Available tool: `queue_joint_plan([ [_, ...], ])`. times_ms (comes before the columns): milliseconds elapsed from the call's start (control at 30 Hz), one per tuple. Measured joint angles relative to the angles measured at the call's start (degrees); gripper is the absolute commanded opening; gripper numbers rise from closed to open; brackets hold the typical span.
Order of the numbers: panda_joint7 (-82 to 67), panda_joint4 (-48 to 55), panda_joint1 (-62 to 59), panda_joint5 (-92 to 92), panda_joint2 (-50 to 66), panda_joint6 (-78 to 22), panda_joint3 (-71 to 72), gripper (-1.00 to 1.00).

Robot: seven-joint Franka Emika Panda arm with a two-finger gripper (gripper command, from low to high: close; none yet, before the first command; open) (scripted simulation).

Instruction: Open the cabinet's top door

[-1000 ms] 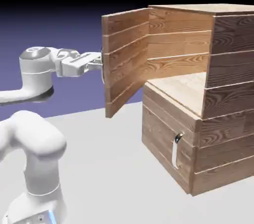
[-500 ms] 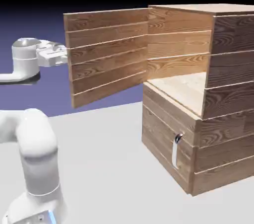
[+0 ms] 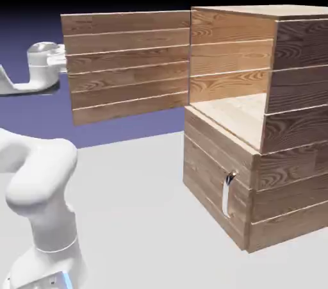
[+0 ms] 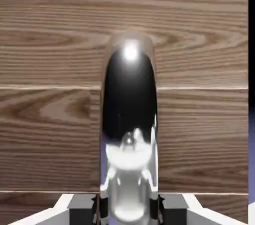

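since the earlier frame the top door [image 3: 128,63] has swung much wider, from a narrow, edge-on slant to standing almost flat to the exterior view, and the arm [image 3: 40,179] has drawn back toward 9 o'clock with it. the cabinet [image 3: 256,172] sits at 3 o'clock on the table [image 3: 141,217]; the door now juts from its upper front corner out toward 9 o'clock, its free edge just beside the white wrist [image 3: 43,63]. bare tabletop lies open below the door and in front of the cabinet, from 6 to 8 o'clock. the upper compartment stands open, showing only a pale wood shelf [image 3: 237,111]. the lower door [image 3: 218,185] is closed, its small handle [image 3: 227,195] upright. in the hand view the gripper [image 4: 128,209] is pinched tight on the silver handle [image 4: 129,119], which rises toward 12 o'clock over the planks.
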Motion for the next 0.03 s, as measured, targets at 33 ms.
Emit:
queue_joint_plan([
  [33,-0.51,2.08,-1.87,0.27,-0.35,-1.36,0.73,-1.00],
])
